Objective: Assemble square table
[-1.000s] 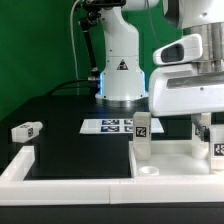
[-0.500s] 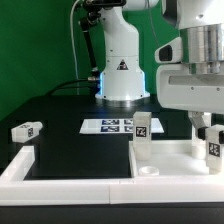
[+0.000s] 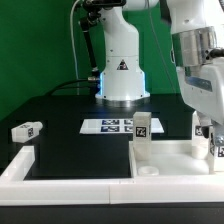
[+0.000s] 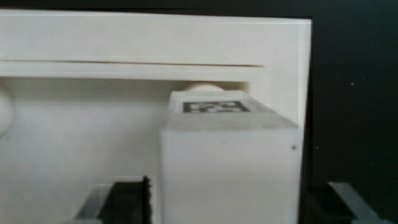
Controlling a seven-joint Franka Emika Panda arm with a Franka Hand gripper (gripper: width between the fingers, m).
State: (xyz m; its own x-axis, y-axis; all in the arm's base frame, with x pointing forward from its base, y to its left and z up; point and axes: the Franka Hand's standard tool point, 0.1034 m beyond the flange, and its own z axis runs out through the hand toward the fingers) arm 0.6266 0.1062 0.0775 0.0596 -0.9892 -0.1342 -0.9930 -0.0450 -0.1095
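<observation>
The tool (image 4: 240,205) stands about half open astride an upright leg (image 4: 231,150). A dark finger (image 4: 128,200) flanks each side of the leg, and a thin gap shows on at least one side, so the jaws appear to frame the block rather than clamp it. This leg stands on the tabletop (image 3: 170,160) at the exterior view's right. A second leg (image 3: 143,130) stands toward the slab's other end, near a round socket (image 3: 148,171). A third leg (image 3: 27,130) lies on the black bench (image 3: 70,105), well apart, past the marker board (image 3: 113,125). The legs look light, rigid and smooth. Their flat opposite flanks probably give the surest hold, and a loose pinch could let one twist or slip.
</observation>
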